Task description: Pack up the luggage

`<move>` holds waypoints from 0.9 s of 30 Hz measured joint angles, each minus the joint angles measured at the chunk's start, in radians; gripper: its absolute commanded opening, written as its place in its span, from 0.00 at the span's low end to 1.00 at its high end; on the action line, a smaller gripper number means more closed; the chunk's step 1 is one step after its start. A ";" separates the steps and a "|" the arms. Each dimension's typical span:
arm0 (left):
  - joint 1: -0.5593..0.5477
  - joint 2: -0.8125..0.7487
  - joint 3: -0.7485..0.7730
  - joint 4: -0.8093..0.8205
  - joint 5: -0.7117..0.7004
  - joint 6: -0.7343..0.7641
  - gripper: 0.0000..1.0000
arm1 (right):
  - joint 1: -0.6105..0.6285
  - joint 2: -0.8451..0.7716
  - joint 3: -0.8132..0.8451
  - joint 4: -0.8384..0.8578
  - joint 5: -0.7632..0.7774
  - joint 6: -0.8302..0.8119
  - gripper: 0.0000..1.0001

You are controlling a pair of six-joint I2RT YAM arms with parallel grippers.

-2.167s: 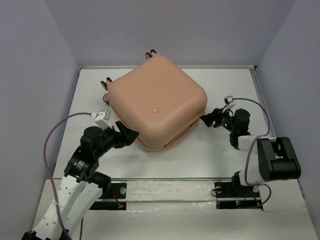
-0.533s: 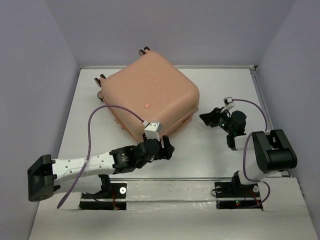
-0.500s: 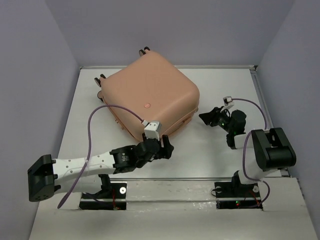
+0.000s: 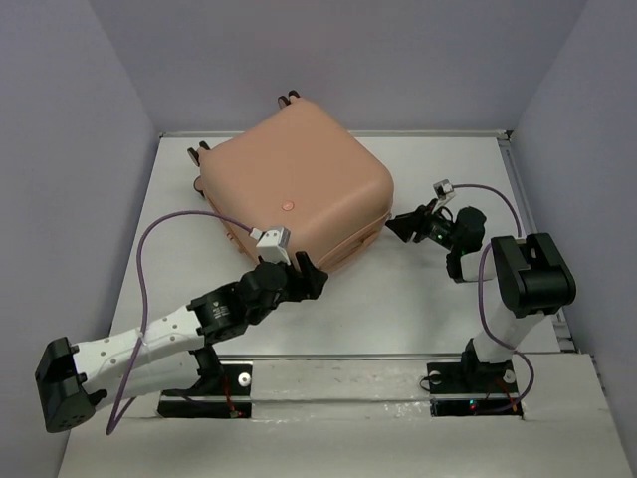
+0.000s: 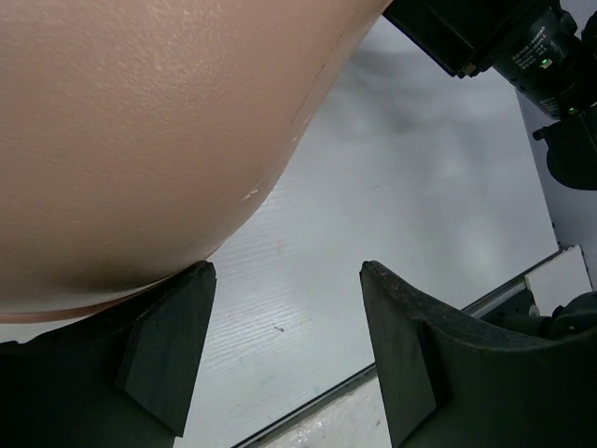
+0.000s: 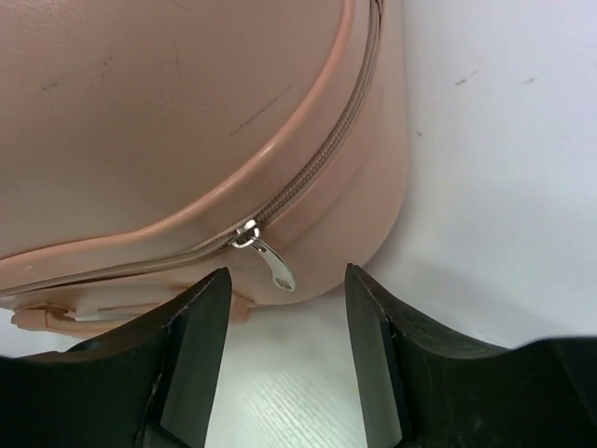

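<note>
Robot lab cell, white table (image 4: 398, 309), plain lavender walls (image 4: 348, 60), bolted arm bases (image 4: 466, 382)

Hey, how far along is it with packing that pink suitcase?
Done: the luggage lies with its lid down on the table. In hand: the open right fingers face the zipper pull at its corner; the open left fingers sit at its near corner, gripping nothing. Remaining: zipping it; how much is zipped doesn't show.
</note>
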 measured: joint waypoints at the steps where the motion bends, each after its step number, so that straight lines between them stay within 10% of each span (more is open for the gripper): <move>1: 0.002 -0.009 0.000 -0.005 0.000 0.000 0.75 | 0.000 0.000 0.003 -0.002 -0.003 -0.003 0.61; 9: 0.008 -0.167 0.000 -0.132 -0.014 -0.009 0.76 | -0.011 0.020 0.085 -0.056 -0.106 -0.043 0.55; 23: 0.029 -0.320 0.005 -0.451 -0.170 -0.140 0.79 | -0.014 0.063 0.091 0.009 -0.180 0.045 0.07; 27: 0.060 -0.275 0.005 -0.457 -0.191 -0.150 0.82 | -0.012 0.056 0.087 -0.001 -0.157 0.043 0.07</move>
